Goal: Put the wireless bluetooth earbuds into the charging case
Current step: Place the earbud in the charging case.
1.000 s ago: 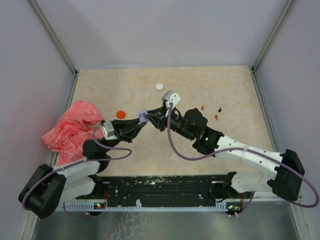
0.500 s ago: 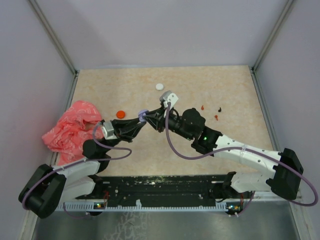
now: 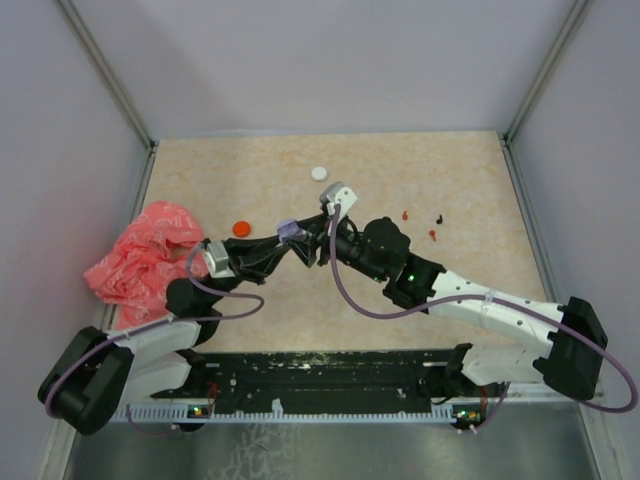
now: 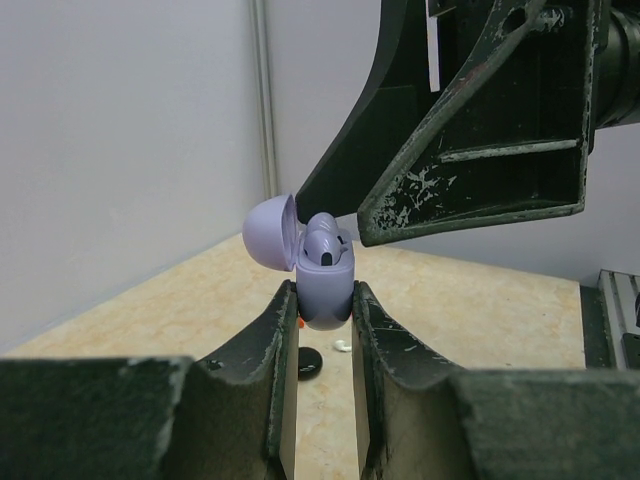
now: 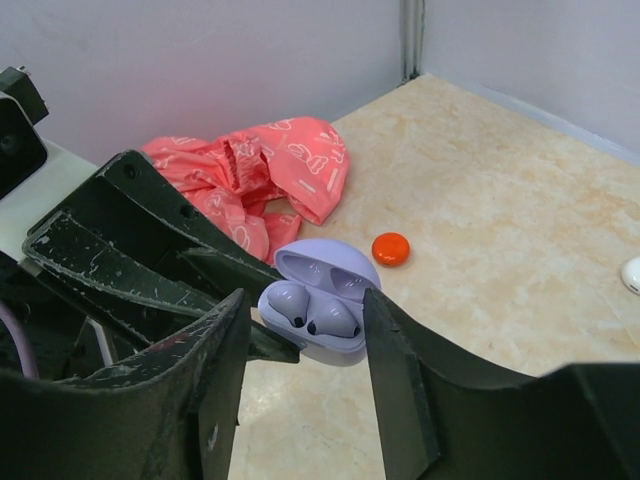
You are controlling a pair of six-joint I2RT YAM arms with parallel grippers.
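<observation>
left gripper (image 4: 322, 300): clamped as before on the open lilac charging case (image 4: 325, 288) | right gripper (image 5: 304, 298): closed a second ago, jaws now parted, gripping nothing, one either side of the case | lilac earbuds (image 5: 333, 320): seated in the case, between the right fingers | loose red and black earbuds (image 3: 432, 235): well right of both grippers, unmoved

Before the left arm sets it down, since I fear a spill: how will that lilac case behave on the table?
The lilac case looks smooth and rounded underneath, so it may slip in the left fingers and rock when set down. Its open lid hangs to one side, likely tipping it that way. It seems rigid and light.
</observation>
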